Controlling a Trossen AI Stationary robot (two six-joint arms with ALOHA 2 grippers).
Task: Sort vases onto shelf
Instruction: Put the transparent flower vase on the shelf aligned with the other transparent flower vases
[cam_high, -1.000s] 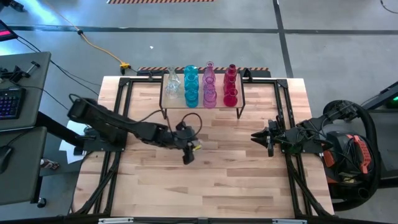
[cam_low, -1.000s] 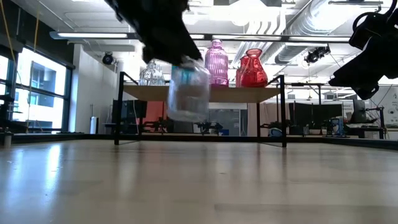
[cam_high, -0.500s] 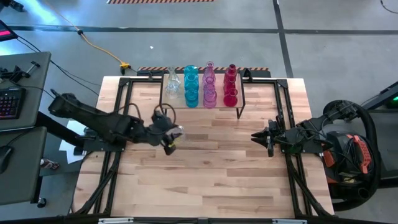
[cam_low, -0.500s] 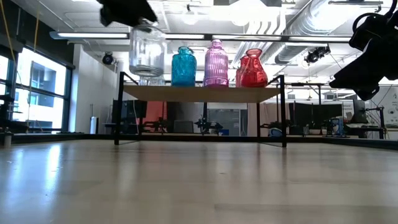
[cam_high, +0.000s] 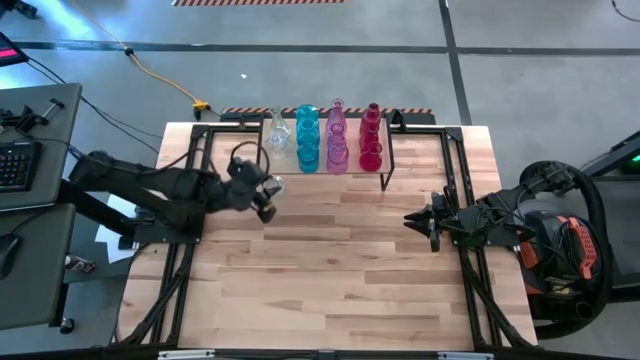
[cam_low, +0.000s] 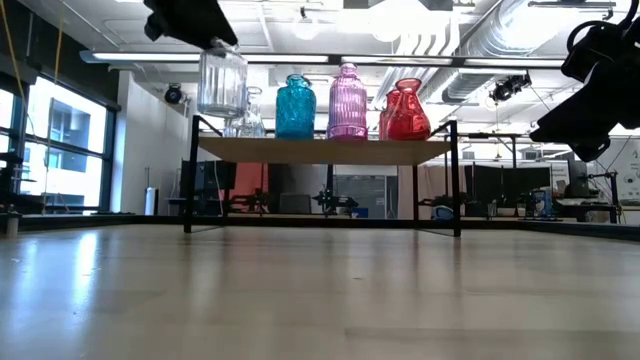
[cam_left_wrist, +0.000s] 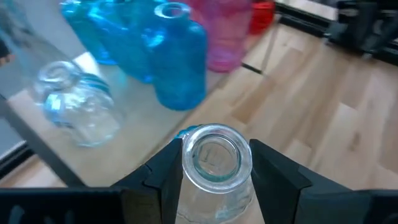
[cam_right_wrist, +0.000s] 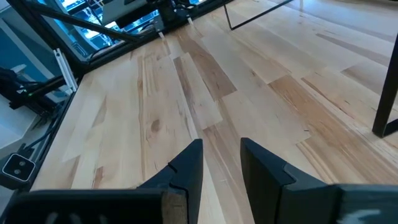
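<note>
My left gripper (cam_high: 262, 196) is shut on a clear glass vase (cam_low: 221, 82), lifted in front of the left end of the shelf (cam_high: 290, 166), about level with its top (cam_low: 320, 150). On the shelf stand clear (cam_high: 277, 131), teal-blue (cam_high: 307, 137), pink-purple (cam_high: 337, 142) and red (cam_high: 371, 141) vases, in rows running front to back. My right gripper (cam_high: 408, 220) is open and empty, low over the table's right part. My left gripper pinches the clear vase's neck (cam_left_wrist: 214, 191), just under its round rim, between its two fingers (cam_left_wrist: 163, 175). The fingers come from the table's left side, slanting down. The vase hangs upright below the gripper, mouth up, clear of the table and the shelf.
Black frame rails (cam_high: 190, 160) run along both sides of the wooden tabletop (cam_high: 330, 290). The shelf's black legs (cam_low: 457, 180) stand at the far middle. A second clear vase (cam_left_wrist: 81, 112) stands on the shelf's left end, close to the held one.
My left gripper has carried the clear vase from the table's middle toward the left and far edges, up from below the shelf top to above it, near the shelf's left end. The vase has stayed upright in the hold.
</note>
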